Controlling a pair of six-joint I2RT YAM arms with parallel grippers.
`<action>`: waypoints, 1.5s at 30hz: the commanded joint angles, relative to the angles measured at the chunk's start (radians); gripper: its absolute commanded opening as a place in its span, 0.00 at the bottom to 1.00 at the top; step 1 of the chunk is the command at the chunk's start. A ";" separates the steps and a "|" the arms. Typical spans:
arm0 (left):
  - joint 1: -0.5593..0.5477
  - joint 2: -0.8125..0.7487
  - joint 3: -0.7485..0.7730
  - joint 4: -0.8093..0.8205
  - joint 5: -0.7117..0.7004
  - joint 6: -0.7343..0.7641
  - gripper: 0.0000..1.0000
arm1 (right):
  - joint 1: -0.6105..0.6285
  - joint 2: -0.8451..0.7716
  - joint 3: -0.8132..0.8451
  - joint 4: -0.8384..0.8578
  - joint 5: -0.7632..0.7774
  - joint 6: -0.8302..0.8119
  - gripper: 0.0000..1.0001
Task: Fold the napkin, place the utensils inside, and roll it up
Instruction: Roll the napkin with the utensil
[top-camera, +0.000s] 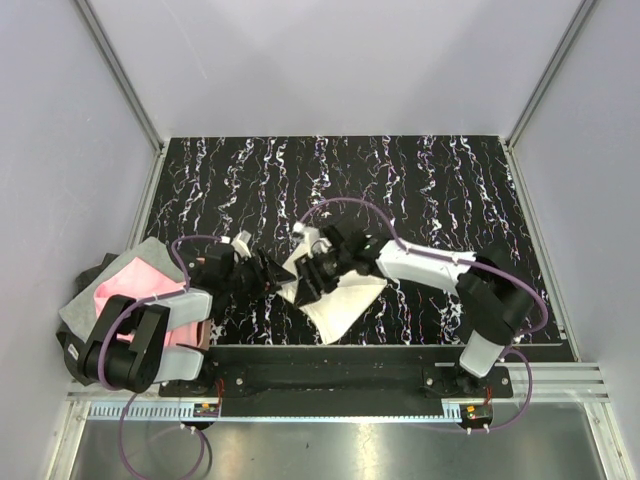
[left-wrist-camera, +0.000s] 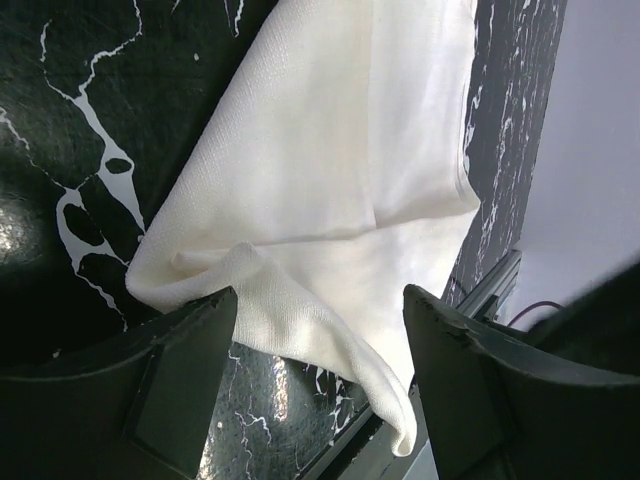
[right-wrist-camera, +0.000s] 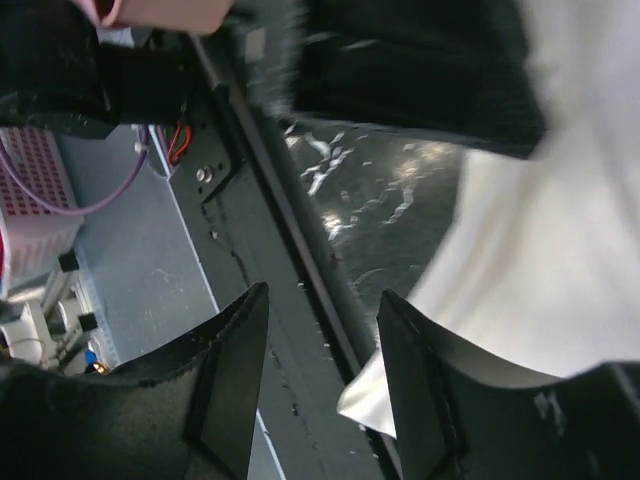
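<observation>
Both gape empty: left gripper (left-wrist-camera: 320, 300), right gripper (right-wrist-camera: 323, 300). Limp cream square cloth napkin (left-wrist-camera: 330, 150); pinch bunched corner between your left fingers (left-wrist-camera: 170, 390).

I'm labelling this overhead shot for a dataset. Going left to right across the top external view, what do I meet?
pink and grey cloth → left tool → napkin → right arm's base. The right tool sits over the napkin, so it is left out.
</observation>
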 joint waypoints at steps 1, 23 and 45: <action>0.003 0.039 0.010 -0.080 -0.101 0.056 0.74 | 0.145 -0.016 0.055 -0.132 0.115 -0.027 0.57; 0.003 0.021 0.030 -0.143 -0.112 0.084 0.75 | 0.172 -0.025 0.026 -0.330 0.380 -0.059 0.56; 0.003 0.034 0.065 -0.166 -0.112 0.102 0.75 | 0.141 -0.011 0.132 -0.418 0.429 -0.025 0.60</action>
